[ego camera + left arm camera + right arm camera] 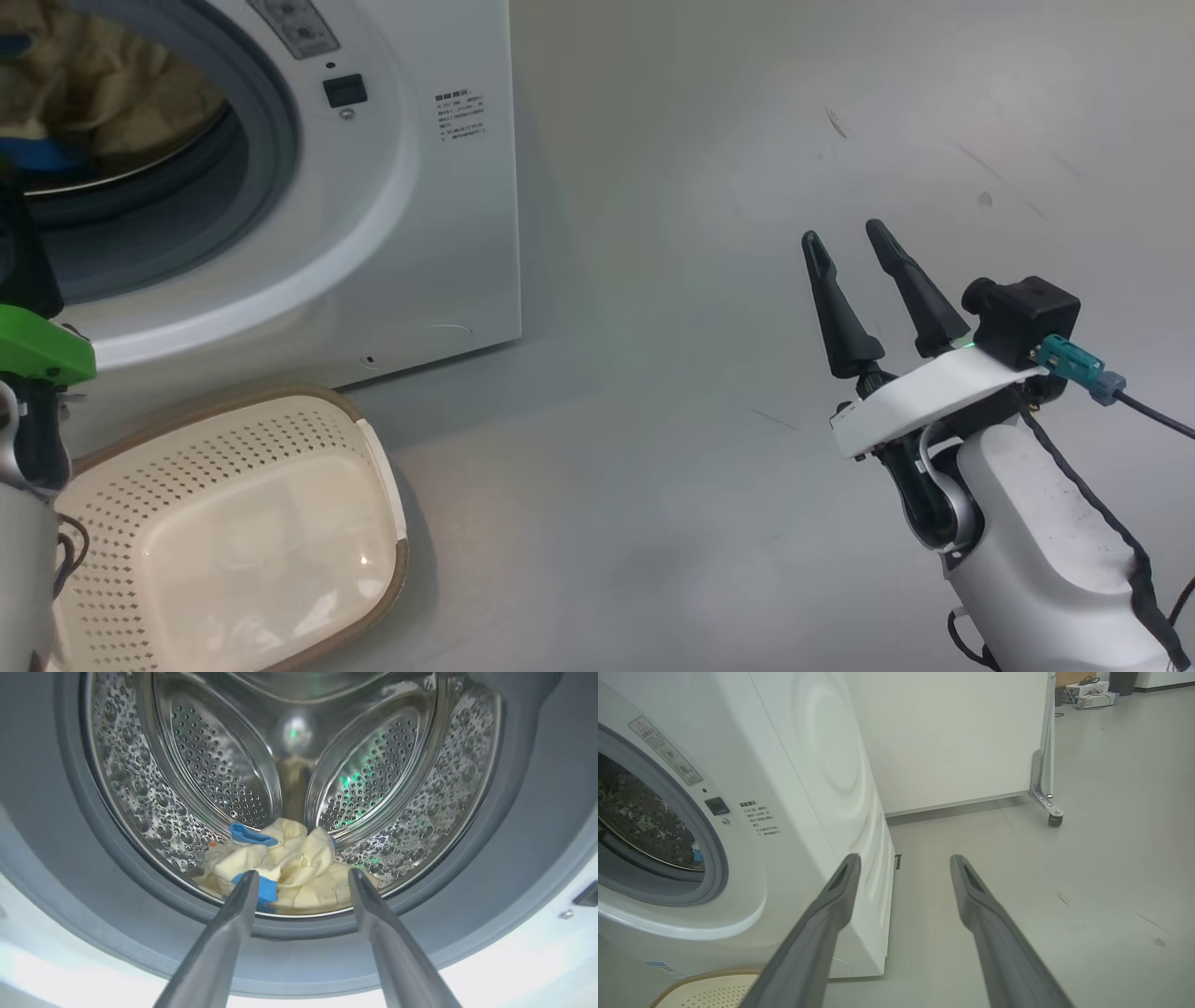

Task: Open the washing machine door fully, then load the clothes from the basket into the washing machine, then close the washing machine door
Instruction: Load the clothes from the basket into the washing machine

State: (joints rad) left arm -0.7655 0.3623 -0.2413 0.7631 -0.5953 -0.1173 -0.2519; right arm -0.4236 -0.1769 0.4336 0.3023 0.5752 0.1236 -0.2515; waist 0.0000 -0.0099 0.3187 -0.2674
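1. Washing machine (448, 233): a white front-loading box standing on the grey floor (709, 149). Its round opening is uncovered, with a grey rubber gasket (70, 835) ringing the perforated steel drum (210, 765).
2. Clothes (289, 868): a crumpled heap of cream-yellow garments with bright blue bands. It lies at the bottom of the drum, near the front lip. In the head view the same heap appears through the opening at the upper left.
3. Basket (233, 532): cream plastic with perforated sides and a brown rim band. It sits on the floor just in front of the washing machine, below the opening, tilted so that its pale inner bottom faces the head camera.
4. Left end effector (302, 873): both fingers are spread wide apart and point into the drum opening, with nothing clamped between them. The tips lie over the near edge of the clothes in the left wrist view; whether they touch cannot be told.
5. Right end effector (843, 233): the fingers are parted and grip nothing. It hangs over bare floor, well apart from the basket and to the right of the washing machine's front corner.
6. Latch socket (344, 91): a small dark rectangle on the white front, right of the opening and beside a block of printed text (459, 117).
7. White panel (948, 742): it stands behind the washing machine on a castor (1054, 820).
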